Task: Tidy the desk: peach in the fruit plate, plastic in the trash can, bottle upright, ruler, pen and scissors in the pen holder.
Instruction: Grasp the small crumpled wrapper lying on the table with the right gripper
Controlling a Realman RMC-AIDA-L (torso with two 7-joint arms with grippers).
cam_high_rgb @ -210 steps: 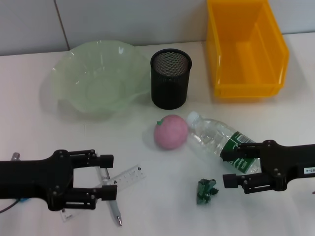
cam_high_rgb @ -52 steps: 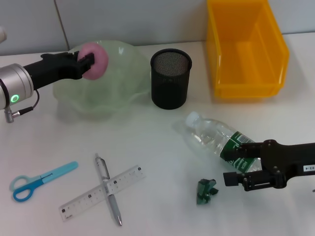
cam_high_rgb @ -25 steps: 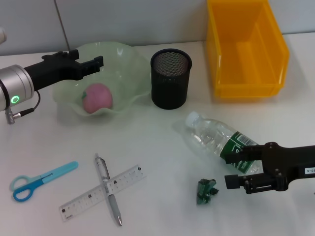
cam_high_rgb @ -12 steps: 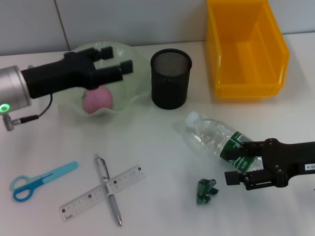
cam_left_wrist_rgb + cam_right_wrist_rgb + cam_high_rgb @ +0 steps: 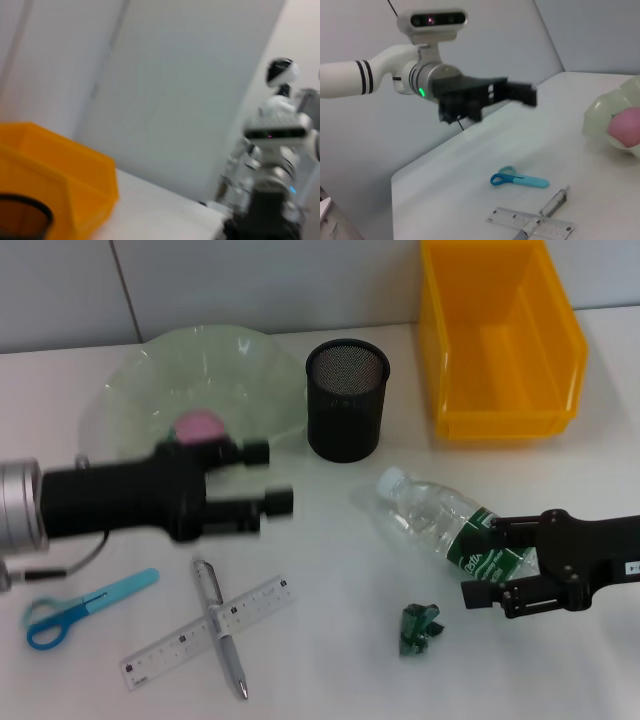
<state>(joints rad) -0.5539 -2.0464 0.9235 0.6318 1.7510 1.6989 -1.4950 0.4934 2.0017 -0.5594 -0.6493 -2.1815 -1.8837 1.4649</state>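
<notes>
The pink peach (image 5: 200,425) lies in the pale green fruit plate (image 5: 130,380). My left gripper (image 5: 268,477) hangs open and empty just in front of the plate, above the table. The clear bottle (image 5: 430,515) lies on its side at the right. My right gripper (image 5: 484,560) is open, its fingers well above the bottle's green-labelled end. A crumpled green plastic scrap (image 5: 420,628) lies just in front of the bottle. The blue scissors (image 5: 80,605), ruler (image 5: 265,598) and pen (image 5: 207,585) lie at the front left, the pen across the ruler. The black mesh pen holder (image 5: 345,400) stands at the centre back.
A yellow bin (image 5: 500,340) stands at the back right. The right wrist view shows the left gripper (image 5: 520,92) far off, with the scissors (image 5: 520,180), ruler (image 5: 530,222) and pen (image 5: 552,205) on the white table. The left wrist view shows the bin (image 5: 60,170).
My left gripper let go of the peach into the plate, then drew back off the plate toward the front of the table. The right gripper stayed at the bottle.
</notes>
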